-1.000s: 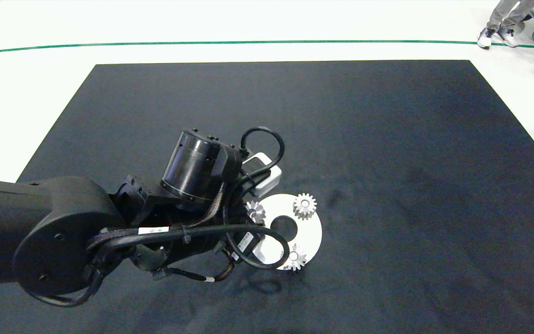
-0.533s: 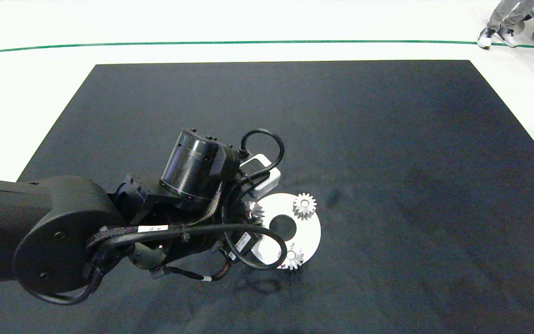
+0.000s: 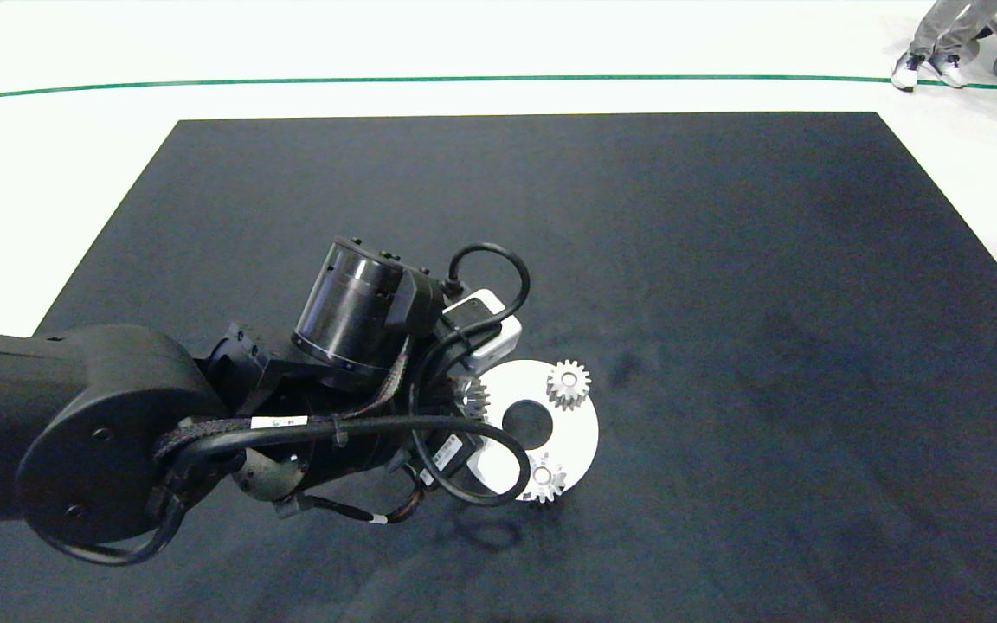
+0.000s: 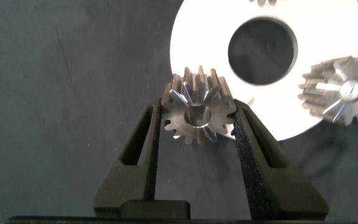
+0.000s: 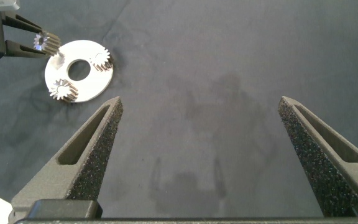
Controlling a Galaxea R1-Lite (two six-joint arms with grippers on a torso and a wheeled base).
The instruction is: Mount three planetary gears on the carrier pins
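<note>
Silvery metal spur gear (image 4: 199, 115) clamped between left gripper (image 4: 197, 124) fingers hangs at the flat white round disc (image 3: 581, 428) rim, nine o'clock of its centre hole, bore tilted, pin hidden beneath; right gripper (image 5: 201, 115) idle, jaws wide apart, far off.

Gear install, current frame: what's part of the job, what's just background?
In the job:
- small silvery metal spur gears: one in the left gripper, two seated
- flat white round disc carrying the pins
- right gripper, open, idle above the mat

Background:
- black mat
- green floor line
- person's shoes
</note>
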